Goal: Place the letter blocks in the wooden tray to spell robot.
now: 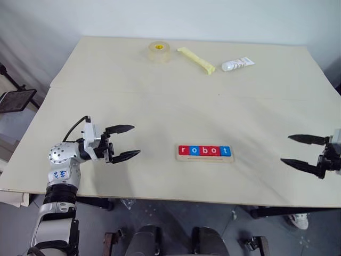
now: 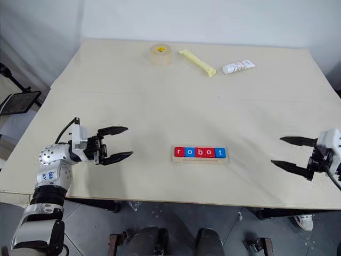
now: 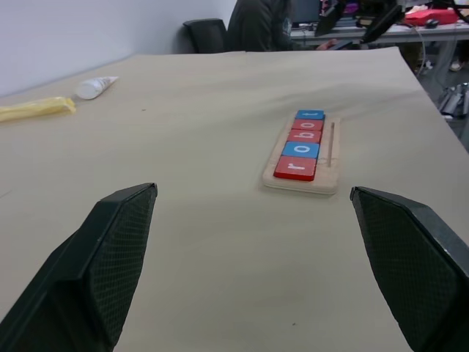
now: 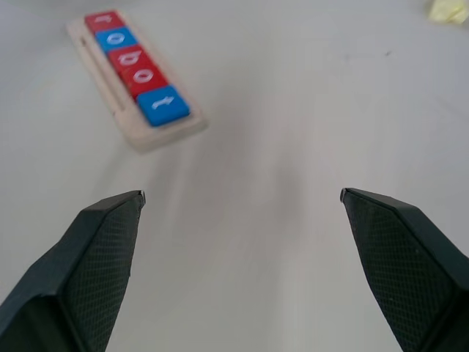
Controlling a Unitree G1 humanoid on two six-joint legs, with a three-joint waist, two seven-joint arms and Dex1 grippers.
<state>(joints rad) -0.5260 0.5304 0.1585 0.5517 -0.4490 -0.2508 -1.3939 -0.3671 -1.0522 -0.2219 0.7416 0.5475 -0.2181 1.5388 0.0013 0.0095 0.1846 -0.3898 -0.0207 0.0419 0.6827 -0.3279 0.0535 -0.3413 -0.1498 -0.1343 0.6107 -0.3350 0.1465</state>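
Honestly, word's done: letter blocks (image 1: 204, 151) read r-o-b-o-t in the wooden tray (image 1: 205, 159), mid-table near the front edge | left gripper (image 1: 124, 142) wide open, holding nothing, well left of it | right gripper (image 1: 299, 151) same, well right | risk: either arm swinging inward could nudge that light tray and scatter tiles

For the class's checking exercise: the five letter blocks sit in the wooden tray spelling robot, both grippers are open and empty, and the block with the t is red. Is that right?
Not quite. The t block is blue, as the left eye view shows. The rest holds: the letter blocks sit in the wooden tray spelling robot, and the left gripper and right gripper are open and empty.
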